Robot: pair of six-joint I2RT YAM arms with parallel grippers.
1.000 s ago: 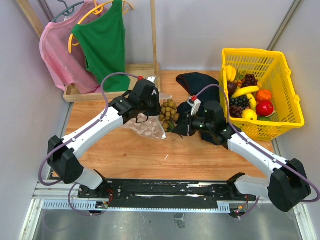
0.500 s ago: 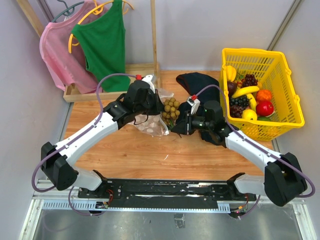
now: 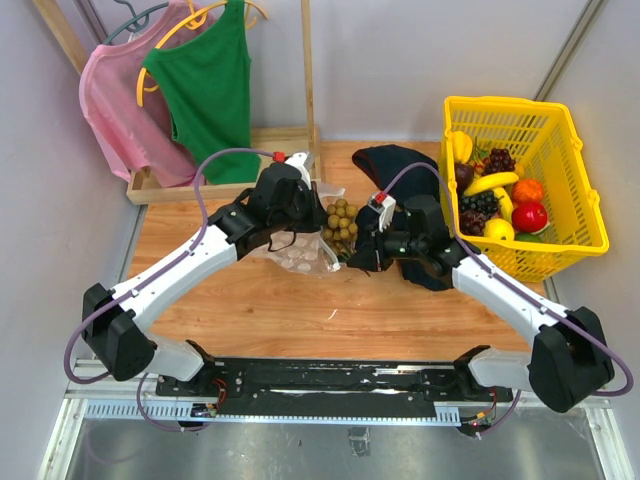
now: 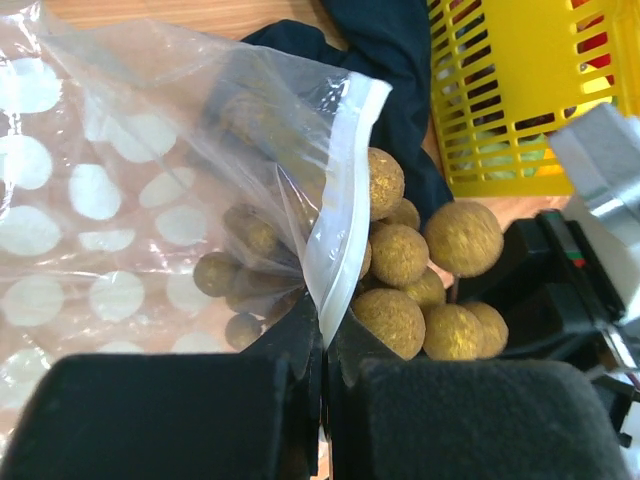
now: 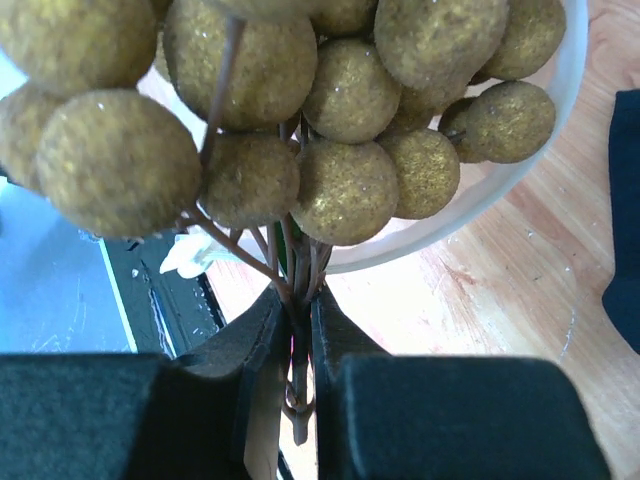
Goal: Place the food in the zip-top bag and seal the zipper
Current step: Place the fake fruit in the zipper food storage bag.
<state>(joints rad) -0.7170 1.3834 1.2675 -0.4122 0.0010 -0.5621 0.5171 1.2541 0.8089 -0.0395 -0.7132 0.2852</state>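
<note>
The zip-top bag [image 3: 295, 255] is being held up off the bench [image 3: 300, 310] near its middle. It is being pinched by the left gripper [image 4: 325, 350], whose jaws are pressed together on the film just below the zipper [image 4: 340, 190]. The white strip is being lifted upright, so the mouth is being kept agape toward the right.

The longan cluster [image 5: 300, 150] is being carried by the right gripper [image 5: 297, 330], which is clamped on the thin brown stems beneath the fruit. The cluster is being held at the bag's mouth. Some fruit is being seen through the plastic while the rest is sitting outside the strip's edge. In the right wrist view the curved rim of the mouth is being shown close behind the cluster.

The two grippers are being kept close together, nearly facing. A dark cloth [image 3: 395, 165] is lying behind and under the right arm. The yellow basket [image 3: 530, 262], with banana [image 3: 490, 183], apple [image 3: 530, 216] and grapes [image 3: 480, 203] inside, is standing at the bench's right edge. Bare wood is being left toward the near edge.
</note>
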